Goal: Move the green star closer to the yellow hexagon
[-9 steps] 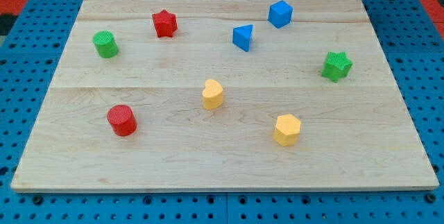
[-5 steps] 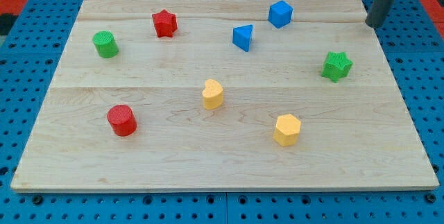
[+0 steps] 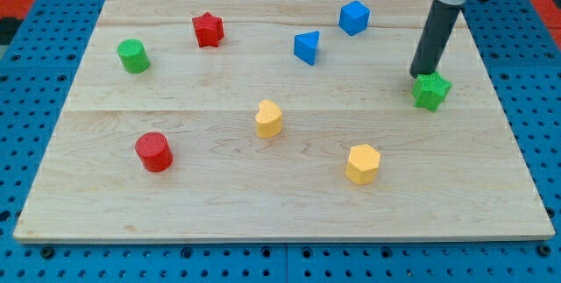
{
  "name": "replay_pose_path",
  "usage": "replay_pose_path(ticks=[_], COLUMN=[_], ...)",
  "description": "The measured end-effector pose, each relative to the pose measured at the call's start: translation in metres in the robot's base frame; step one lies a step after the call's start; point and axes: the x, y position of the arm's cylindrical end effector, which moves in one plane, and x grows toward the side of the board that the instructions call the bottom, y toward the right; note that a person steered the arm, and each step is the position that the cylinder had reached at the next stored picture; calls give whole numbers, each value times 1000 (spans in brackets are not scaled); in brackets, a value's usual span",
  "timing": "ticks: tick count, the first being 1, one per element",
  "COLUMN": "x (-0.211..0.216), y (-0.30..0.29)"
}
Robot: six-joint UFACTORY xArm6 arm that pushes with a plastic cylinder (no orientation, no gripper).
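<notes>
The green star lies at the view's right on the wooden board. The yellow hexagon lies below it and to its left. My tip is down on the board right at the star's upper left edge, touching it or nearly so. The dark rod rises from there to the view's top.
A blue cube and a blue triangle lie at the top, left of the rod. A yellow heart is in the middle. A red star, a green cylinder and a red cylinder lie at the left.
The rod has come in from the top right corner down and left to the green star's upper left edge. The star has shifted slightly down and right.
</notes>
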Motion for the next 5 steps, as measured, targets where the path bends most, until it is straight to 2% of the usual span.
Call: replay_pose_path(ticks=[1, 2, 3, 5], x=[-3, 18, 20, 57], y=[35, 25, -22, -33])
